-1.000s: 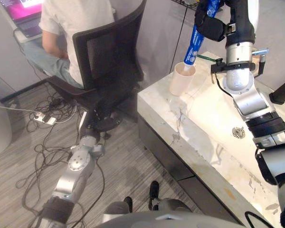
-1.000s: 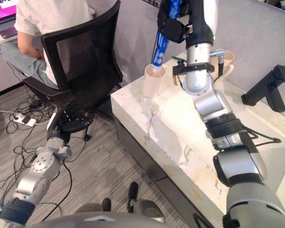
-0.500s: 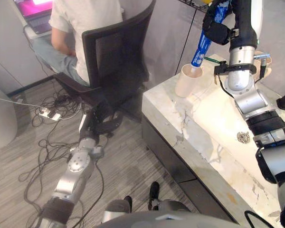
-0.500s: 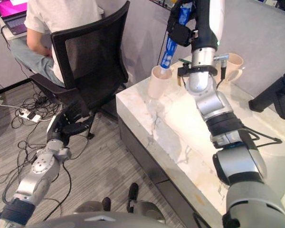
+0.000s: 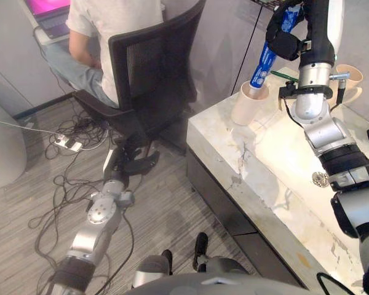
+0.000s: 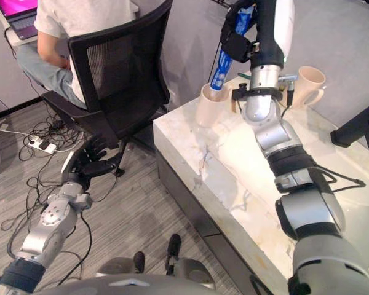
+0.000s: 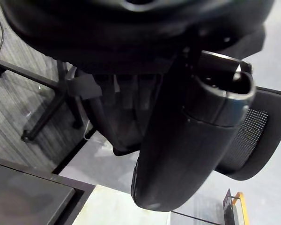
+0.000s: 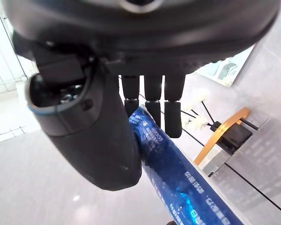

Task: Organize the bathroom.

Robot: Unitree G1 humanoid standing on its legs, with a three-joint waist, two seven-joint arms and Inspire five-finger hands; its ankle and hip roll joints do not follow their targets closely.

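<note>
Right hand parking the blue tube in the cup

The right hand (image 6: 238, 38) is gripping the blue tube (image 5: 263, 61) with fingers (image 8: 152, 105) clamped on it, its lower end sitting inside the beige cup (image 5: 248, 103) on the marble surface (image 5: 277, 166). The left hand (image 6: 91, 158) is hanging beside the office chair (image 5: 149, 74), fingers loosely apart.

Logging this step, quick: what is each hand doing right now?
Left hand: open, fingers relaxed, holding nothing, low near the office chair.
Right hand: shut on the blue tube, its lower end in the cup.
</note>
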